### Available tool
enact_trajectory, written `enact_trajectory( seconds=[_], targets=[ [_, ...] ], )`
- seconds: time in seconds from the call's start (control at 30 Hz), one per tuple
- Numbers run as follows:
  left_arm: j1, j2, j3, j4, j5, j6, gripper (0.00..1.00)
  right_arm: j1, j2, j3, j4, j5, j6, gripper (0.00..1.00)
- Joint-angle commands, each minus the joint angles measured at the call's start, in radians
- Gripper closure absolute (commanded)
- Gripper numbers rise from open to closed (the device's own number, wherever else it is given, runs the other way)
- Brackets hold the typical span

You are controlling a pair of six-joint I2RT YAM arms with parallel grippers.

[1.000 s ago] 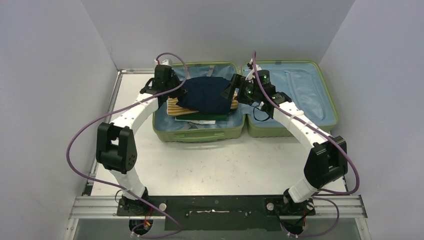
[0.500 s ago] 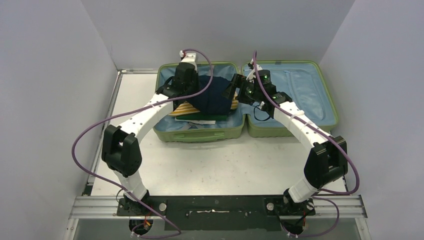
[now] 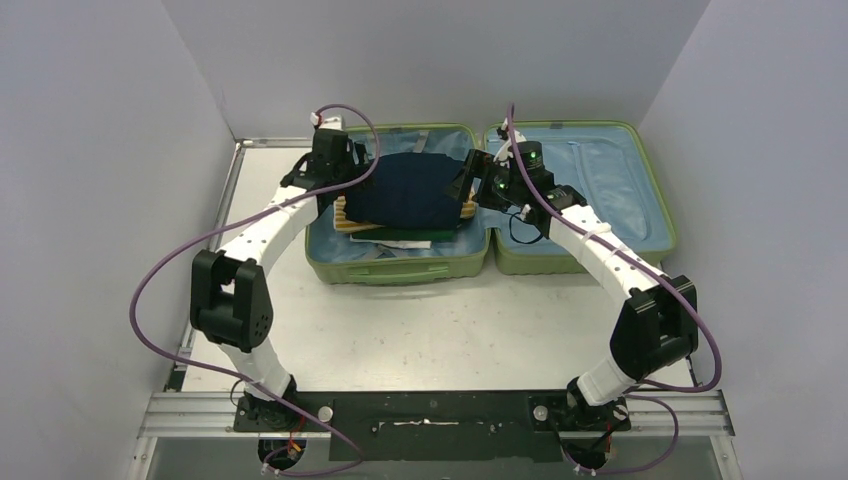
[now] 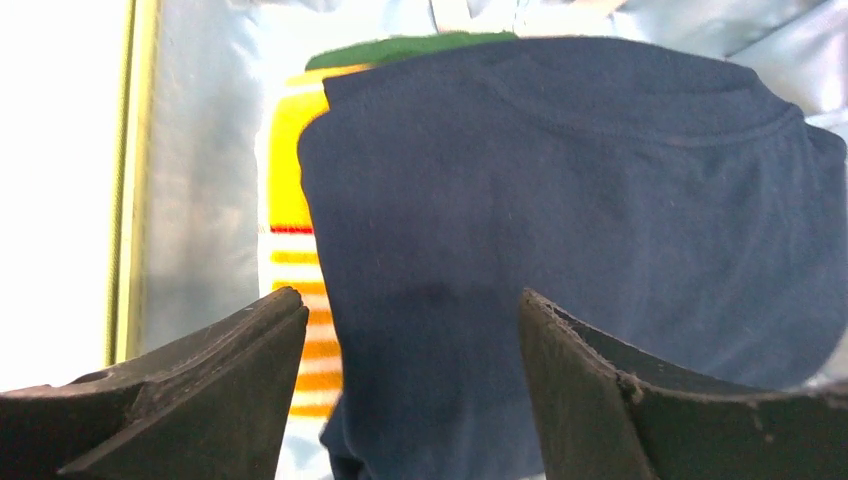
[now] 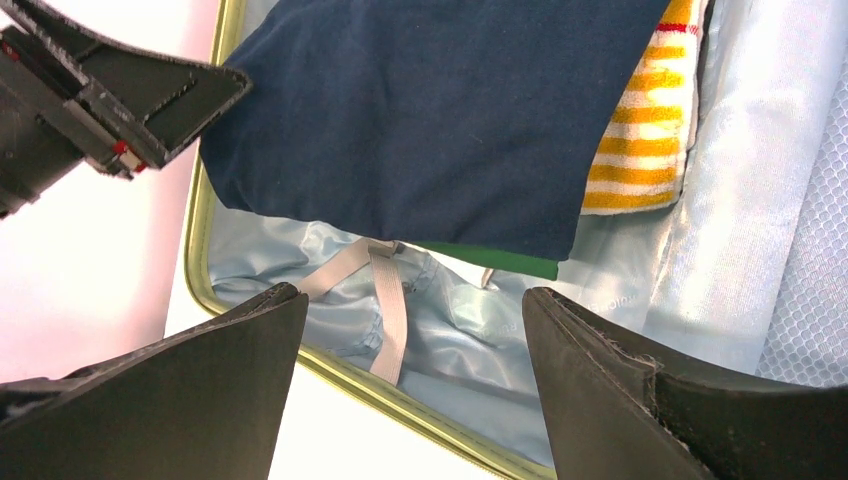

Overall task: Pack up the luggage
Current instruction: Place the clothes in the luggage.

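Note:
The luggage (image 3: 400, 272), a light-green suitcase, lies open at the back of the table. Its left half holds a stack: a navy garment (image 3: 410, 190) on top, a yellow-striped towel (image 4: 290, 260) under it and a green item (image 5: 490, 258) at the bottom. My left gripper (image 4: 410, 295) hovers open over the garment's left edge, nothing between its fingers. At the stack's right side my right gripper (image 5: 410, 292) stands open above the blue lining and a grey strap (image 5: 385, 310). The right wrist view also catches the left gripper (image 5: 150, 90) across the stack.
The suitcase's right half (image 3: 600, 190), lined in blue with a mesh panel, lies open at the back right. White walls close in the table (image 3: 420, 320) on the left, back and right. Purple cables loop from both arms.
My left gripper swung in over the stack, then back to its left edge, and its jaws went from shut to open. The navy garment now reaches further left. The right arm held still.

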State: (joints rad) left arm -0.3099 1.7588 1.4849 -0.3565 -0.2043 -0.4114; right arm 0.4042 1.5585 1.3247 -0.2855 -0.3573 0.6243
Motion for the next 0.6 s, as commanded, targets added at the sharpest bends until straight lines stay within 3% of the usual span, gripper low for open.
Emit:
enact_trajectory(
  seconds=[0.0,0.27,0.57],
  targets=[
    [-0.005,-0.129,-0.054,-0.022,0.016,-0.088,0.23,-0.007,-0.036,-0.006,0.043,-0.001,0.004,0.19],
    [0.005,-0.197,-0.222,0.059,0.134,-0.201,0.18,-0.039,0.078,0.000,0.072,0.016,0.107,0.17],
    [0.006,-0.229,-0.270,0.079,0.155,-0.189,0.20,-0.039,0.257,0.097,0.032,-0.013,0.089,0.26]
  ],
)
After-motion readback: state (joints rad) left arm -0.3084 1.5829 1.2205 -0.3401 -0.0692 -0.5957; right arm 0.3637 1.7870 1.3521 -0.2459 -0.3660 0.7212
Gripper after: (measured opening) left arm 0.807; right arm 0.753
